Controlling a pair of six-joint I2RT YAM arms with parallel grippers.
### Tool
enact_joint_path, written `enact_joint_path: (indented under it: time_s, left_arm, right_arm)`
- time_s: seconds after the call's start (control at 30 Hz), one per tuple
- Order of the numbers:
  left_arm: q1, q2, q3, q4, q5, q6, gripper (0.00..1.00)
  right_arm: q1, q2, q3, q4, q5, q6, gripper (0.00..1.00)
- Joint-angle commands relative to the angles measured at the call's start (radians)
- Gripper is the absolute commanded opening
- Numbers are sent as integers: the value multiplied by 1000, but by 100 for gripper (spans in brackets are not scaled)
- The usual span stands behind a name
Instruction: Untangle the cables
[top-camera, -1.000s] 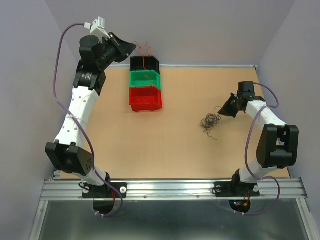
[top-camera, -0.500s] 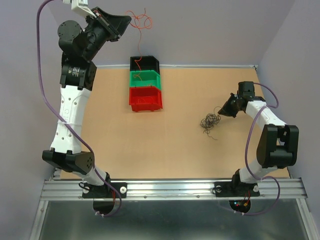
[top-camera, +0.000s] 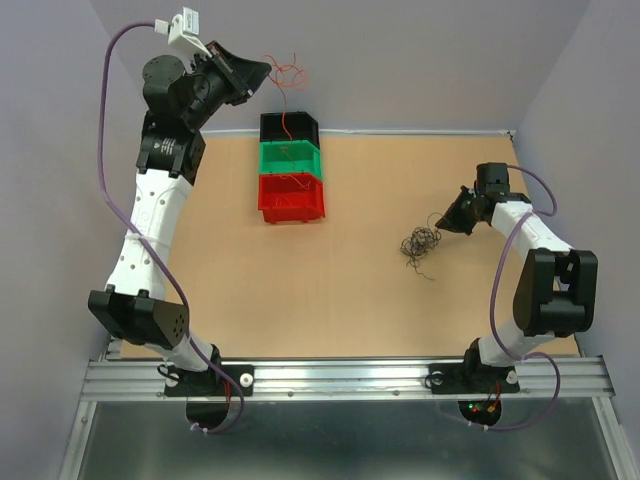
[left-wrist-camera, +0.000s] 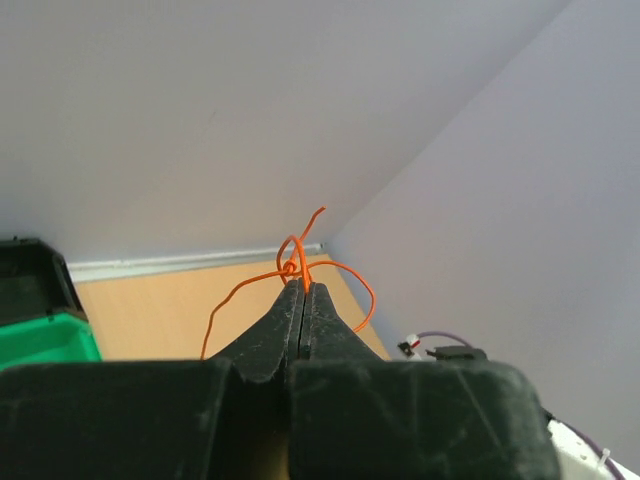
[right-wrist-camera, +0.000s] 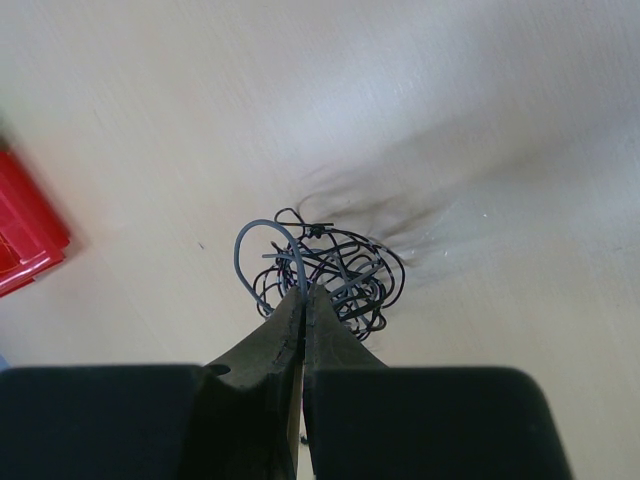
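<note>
My left gripper (top-camera: 264, 72) is raised high at the back left, above the bins, and is shut on a thin orange-red cable (top-camera: 286, 73). That cable curls beside the tips and its tail hangs down towards the bins. In the left wrist view the jaws (left-wrist-camera: 303, 287) pinch the orange cable (left-wrist-camera: 289, 266) just below a small knot. My right gripper (top-camera: 442, 222) sits low over the table, shut on a grey strand (right-wrist-camera: 261, 222) of a dark tangled clump of cables (top-camera: 420, 245). The clump (right-wrist-camera: 345, 265) rests on the table in front of the gripper (right-wrist-camera: 304, 290).
Three bins stand in a row at the back middle: black at the far end, green (top-camera: 291, 158) in the middle, red (top-camera: 291, 197) nearest. The orange cable's tail hangs over the green one. Walls enclose the wooden table (top-camera: 330, 300) on three sides.
The left gripper rose sharply with the orange cable half a second ago and has come partly back down. The right arm and the dark clump have not moved.
</note>
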Motion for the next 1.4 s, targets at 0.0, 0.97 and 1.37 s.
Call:
enact_joint_path:
  time_s: [0.0, 0.97, 1.37]
  left_arm:
    - [0, -66, -56, 53, -6, 40, 0]
    - [3, -99, -511, 58, -44, 208, 0]
    - [-30, 46, -445, -220, -89, 433, 0]
  right_arm:
    - [11, -16, 15, 38, -15, -13, 0]
    - [19, -16, -2, 38, -15, -13, 1]
    - [19, -13, -2, 40, -18, -19, 1]
